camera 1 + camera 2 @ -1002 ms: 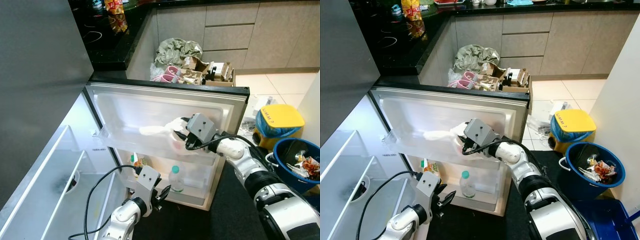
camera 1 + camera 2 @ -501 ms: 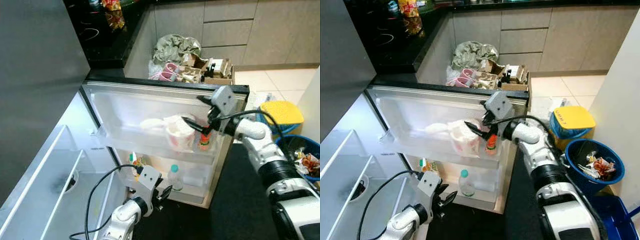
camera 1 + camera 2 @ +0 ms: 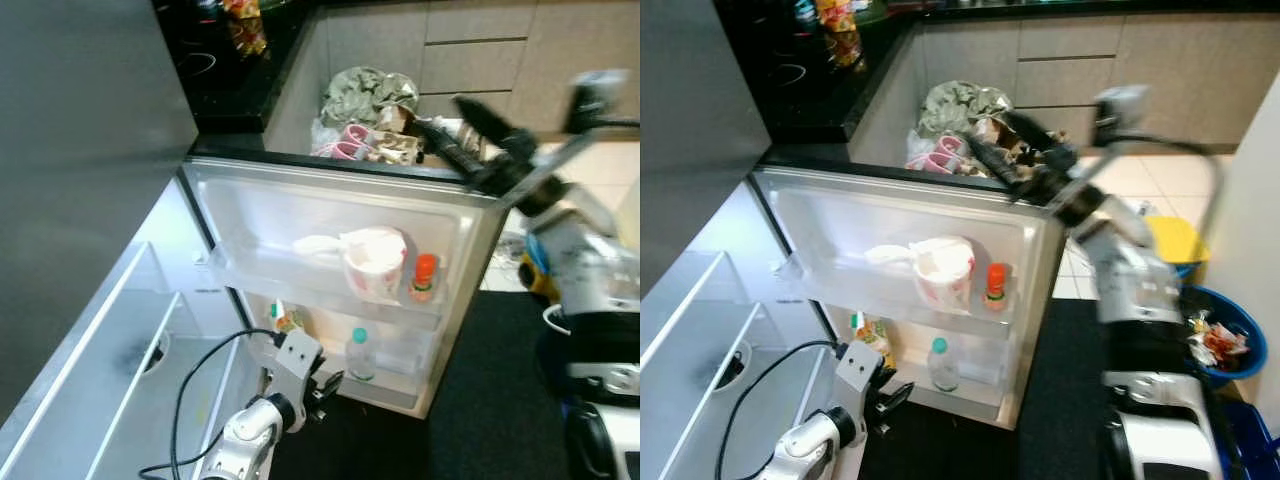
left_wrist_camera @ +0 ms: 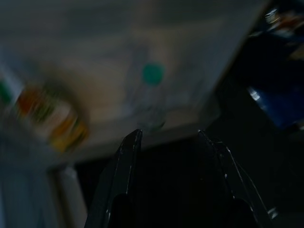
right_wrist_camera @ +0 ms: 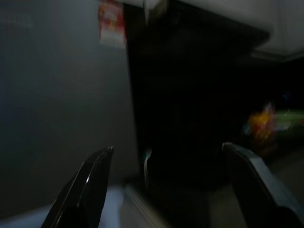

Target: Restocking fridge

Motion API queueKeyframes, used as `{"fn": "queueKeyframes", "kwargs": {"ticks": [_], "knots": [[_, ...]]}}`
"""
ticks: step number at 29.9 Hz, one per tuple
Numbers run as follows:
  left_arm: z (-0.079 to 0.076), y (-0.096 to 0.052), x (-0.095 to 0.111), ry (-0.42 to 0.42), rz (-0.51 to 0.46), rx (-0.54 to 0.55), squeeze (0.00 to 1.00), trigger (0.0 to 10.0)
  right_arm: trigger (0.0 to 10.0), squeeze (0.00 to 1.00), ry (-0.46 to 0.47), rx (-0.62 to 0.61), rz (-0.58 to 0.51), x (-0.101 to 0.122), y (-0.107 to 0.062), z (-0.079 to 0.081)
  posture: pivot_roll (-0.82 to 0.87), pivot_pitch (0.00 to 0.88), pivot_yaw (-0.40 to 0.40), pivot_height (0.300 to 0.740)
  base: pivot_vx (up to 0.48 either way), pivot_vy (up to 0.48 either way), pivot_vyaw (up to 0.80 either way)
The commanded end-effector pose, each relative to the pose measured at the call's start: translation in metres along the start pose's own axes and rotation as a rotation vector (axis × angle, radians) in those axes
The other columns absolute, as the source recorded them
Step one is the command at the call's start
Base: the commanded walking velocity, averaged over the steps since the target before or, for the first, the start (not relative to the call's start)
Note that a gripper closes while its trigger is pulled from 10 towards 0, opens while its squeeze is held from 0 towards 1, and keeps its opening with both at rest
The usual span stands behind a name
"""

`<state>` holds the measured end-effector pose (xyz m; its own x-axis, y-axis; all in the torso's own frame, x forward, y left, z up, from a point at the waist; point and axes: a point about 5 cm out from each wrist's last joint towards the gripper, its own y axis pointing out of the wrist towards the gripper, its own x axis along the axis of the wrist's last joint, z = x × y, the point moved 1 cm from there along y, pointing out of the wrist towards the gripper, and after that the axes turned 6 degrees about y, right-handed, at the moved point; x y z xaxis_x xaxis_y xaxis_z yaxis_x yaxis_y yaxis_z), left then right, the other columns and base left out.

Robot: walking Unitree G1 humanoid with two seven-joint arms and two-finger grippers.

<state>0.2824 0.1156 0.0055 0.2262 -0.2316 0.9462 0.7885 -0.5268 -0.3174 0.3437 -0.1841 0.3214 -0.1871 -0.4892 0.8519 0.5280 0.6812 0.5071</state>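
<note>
The fridge door stands open. On its upper shelf a white cup sits beside a small sauce bottle with an orange cap. A water bottle with a green cap and a colourful packet stand on the shelf below. My right gripper is raised above the door's top edge, blurred, its fingers open and holding nothing. My left gripper hangs low in front of the lower door shelf, open and holding nothing; the left wrist view faces the water bottle.
Behind the door lies a cardboard box of clutter with a crumpled bag. A blue bin stands on the right. A black counter with a hob is at the back left. The fridge's glass shelves are on the left.
My right gripper let go of the cup next to the sauce bottle, pulled out of the upper door shelf, then swung up and right above the door. The camera shifted slightly.
</note>
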Motion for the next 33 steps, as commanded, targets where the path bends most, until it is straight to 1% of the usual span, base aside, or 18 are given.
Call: {"fn": "queueKeyframes", "kwargs": {"ticks": [1,3,4,5,7,8,9,12,14,16,17,18,20,21,24,27,30,33], "knots": [[0.009,-0.009,-0.014,-0.003,0.061,0.054,0.00,10.0,10.0,0.00,0.044,0.106,0.016,-0.006,-0.017,0.018,-0.10,0.053,0.080,0.726,0.000,0.000,0.00],[0.018,-0.017,-0.022,-0.062,0.071,0.107,0.00,10.0,10.0,0.00,0.131,0.213,0.066,-0.016,-0.048,0.044,-0.10,0.045,0.089,0.726,0.000,0.000,0.00],[0.018,-0.017,-0.022,-0.062,0.071,0.107,0.00,10.0,10.0,0.00,0.131,0.213,0.066,-0.016,-0.048,0.044,-0.10,0.045,0.089,0.726,0.000,0.000,0.00],[0.020,-0.019,-0.021,-0.104,0.041,0.110,0.00,10.0,10.0,0.00,0.210,0.243,0.109,-0.027,-0.065,0.059,-0.11,0.041,0.094,0.726,0.000,0.000,0.00],[0.019,-0.017,-0.017,-0.121,0.014,0.090,0.00,10.0,10.0,0.00,0.274,0.240,0.162,-0.043,-0.077,0.069,-0.11,0.039,0.096,0.726,0.000,0.000,0.00],[0.019,-0.017,-0.017,-0.121,0.014,0.090,0.00,10.0,10.0,0.00,0.274,0.240,0.162,-0.043,-0.077,0.069,-0.11,0.039,0.096,0.726,0.000,0.000,0.00],[0.016,-0.014,-0.014,-0.117,0.008,0.063,0.00,10.0,10.0,0.00,0.326,0.233,0.233,-0.063,-0.086,0.078,-0.11,0.035,0.097,0.726,0.000,0.000,0.00],[0.014,-0.012,-0.016,-0.080,0.042,0.058,0.00,10.0,10.0,0.00,0.381,0.235,0.397,-0.095,-0.097,0.094,-0.11,0.032,0.095,0.726,0.000,0.000,0.00],[0.015,-0.011,-0.018,-0.066,0.056,0.065,0.00,10.0,10.0,0.00,0.389,0.236,0.453,-0.105,-0.102,0.097,-0.11,0.032,0.095,0.726,0.000,0.000,0.00],[0.016,-0.014,-0.028,-0.026,0.138,0.099,0.00,10.0,10.0,0.00,0.426,0.187,0.574,-0.128,-0.117,0.104,-0.11,0.026,0.093,0.726,0.000,0.000,0.00],[0.016,-0.014,-0.028,-0.026,0.138,0.099,0.00,10.0,10.0,0.00,0.426,0.187,0.574,-0.128,-0.117,0.104,-0.11,0.026,0.093,0.726,0.000,0.000,0.00],[0.022,-0.019,-0.043,0.028,0.266,0.167,0.00,10.0,10.0,0.00,0.416,0.051,0.665,-0.152,-0.133,0.091,-0.11,0.023,0.093,0.726,0.000,0.000,0.00],[0.024,-0.022,-0.049,0.047,0.320,0.198,0.00,10.0,10.0,0.00,0.408,-0.013,0.714,-0.162,-0.141,0.085,-0.11,0.022,0.092,0.726,0.000,0.000,0.00],[0.028,-0.027,-0.058,0.039,0.383,0.243,0.00,10.0,10.0,0.00,0.361,-0.178,0.802,-0.184,-0.159,0.066,-0.11,0.020,0.089,0.726,0.000,0.000,0.00],[0.031,-0.037,-0.073,0.010,0.488,0.302,0.00,10.0,10.0,0.00,0.207,-0.530,0.981,-0.223,-0.202,0.034,-0.11,0.009,0.077,0.726,0.000,0.000,0.00],[0.030,-0.039,-0.077,-0.016,0.512,0.317,0.00,10.0,10.0,0.00,0.145,-0.652,1.038,-0.239,-0.223,0.028,-0.11,0.005,0.076,0.726,0.000,0.000,0.00],[0.027,-0.043,-0.084,-0.083,0.539,0.339,0.00,10.0,10.0,0.00,0.054,-0.751,1.192,-0.262,-0.253,0.033,-0.10,0.000,0.070,0.726,0.000,0.000,0.00],[0.025,-0.046,-0.088,-0.093,0.553,0.347,0.00,10.0,10.0,0.00,-0.014,-0.825,1.244,-0.270,-0.267,0.034,-0.10,0.000,0.058,0.726,0.000,0.000,0.00]]}}
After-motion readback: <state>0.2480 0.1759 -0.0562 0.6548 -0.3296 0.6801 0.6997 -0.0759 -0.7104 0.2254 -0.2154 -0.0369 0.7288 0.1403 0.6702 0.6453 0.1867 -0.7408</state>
